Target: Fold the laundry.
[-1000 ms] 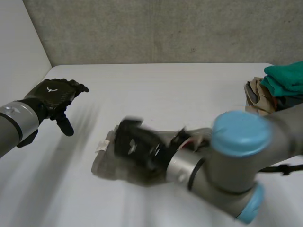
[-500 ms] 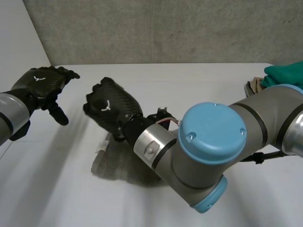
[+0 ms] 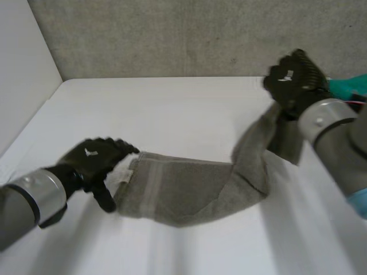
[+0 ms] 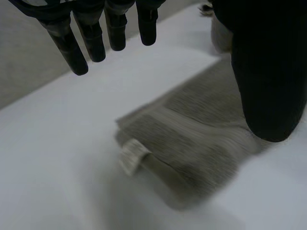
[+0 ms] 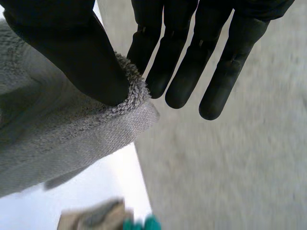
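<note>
Two hands working: your right hand [image 3: 292, 77] pinches one raised end of the grey terry towel [image 3: 189, 183]; the rest lies on the white desk [image 3: 172, 109]. Left hand [image 3: 94, 160] hovers at the tagged end, fingers loose. Looks like spreading; next, grab that end.

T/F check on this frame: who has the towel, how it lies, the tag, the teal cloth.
1. The right hand pinches one end of the grey towel and holds it raised above the table. True.
2. The left hand grips the towel's other end in curled fingers. False: its fingers are straight, not curled round the cloth; that end lies on the table.
3. The towel is folded into a neat square. False: it stretches out long, from the table up to the right hand.
4. A white tag shows at the towel end near the left hand. True.
5. The teal cloth lies beside the left arm. False: it is by the right arm.
</note>
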Available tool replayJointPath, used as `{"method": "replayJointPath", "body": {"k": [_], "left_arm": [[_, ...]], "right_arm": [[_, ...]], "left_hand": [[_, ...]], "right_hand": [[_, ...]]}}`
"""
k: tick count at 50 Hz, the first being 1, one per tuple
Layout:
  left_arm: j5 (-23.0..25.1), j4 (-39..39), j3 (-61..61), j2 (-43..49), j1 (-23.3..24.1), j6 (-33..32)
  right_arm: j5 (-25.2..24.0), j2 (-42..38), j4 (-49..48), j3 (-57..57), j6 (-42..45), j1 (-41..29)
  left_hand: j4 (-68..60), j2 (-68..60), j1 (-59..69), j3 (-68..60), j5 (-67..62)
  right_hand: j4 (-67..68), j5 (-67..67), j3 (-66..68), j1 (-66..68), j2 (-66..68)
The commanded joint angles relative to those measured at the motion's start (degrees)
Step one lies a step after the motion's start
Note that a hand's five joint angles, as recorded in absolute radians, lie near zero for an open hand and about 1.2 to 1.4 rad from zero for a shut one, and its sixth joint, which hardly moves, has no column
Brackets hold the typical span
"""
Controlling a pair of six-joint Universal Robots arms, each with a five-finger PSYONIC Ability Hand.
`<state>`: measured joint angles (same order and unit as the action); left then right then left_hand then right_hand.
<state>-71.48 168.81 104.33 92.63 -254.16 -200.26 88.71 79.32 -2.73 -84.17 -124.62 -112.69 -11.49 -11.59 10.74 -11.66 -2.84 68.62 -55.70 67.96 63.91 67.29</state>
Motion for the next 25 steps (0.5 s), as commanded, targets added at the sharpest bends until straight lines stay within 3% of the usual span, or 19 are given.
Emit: {"method": "replayJointPath", "body": {"k": [1, 8, 16, 25], "left_arm": [[-4.2, 2.9, 2.1, 3.2, 2.5, -4.8], [-6.2, 4.9, 1.6, 8.4, 4.2, -7.8], [-6.8, 8.7, 0.3, 14.6, 4.9, -8.0], [-6.9, 11.4, -1.1, 17.9, 6.0, -7.2]], "right_arm": [[-2.3, 3.8, 0.0, -7.1, -2.5, 8.7], [-8.1, 5.5, -2.2, -13.3, -5.6, 14.0], [-9.9, 6.3, -4.6, -16.6, -8.8, 16.0], [-10.1, 6.0, -7.2, -18.0, -10.1, 16.3]], "left_hand": [[1.5, 1.5, -0.7, 1.6, 2.8], [-0.9, -0.8, 1.6, -0.7, 0.5], [-10.3, -10.2, 11.1, -10.2, -9.0], [-44.6, -44.5, 45.4, -44.4, -43.3]], "right_hand": [[11.4, -14.3, 12.0, 16.1, 12.7], [11.4, -14.3, 12.0, 16.1, 12.7], [11.4, -14.3, 12.0, 16.1, 12.7], [11.4, -14.3, 12.0, 16.1, 12.7]]}}
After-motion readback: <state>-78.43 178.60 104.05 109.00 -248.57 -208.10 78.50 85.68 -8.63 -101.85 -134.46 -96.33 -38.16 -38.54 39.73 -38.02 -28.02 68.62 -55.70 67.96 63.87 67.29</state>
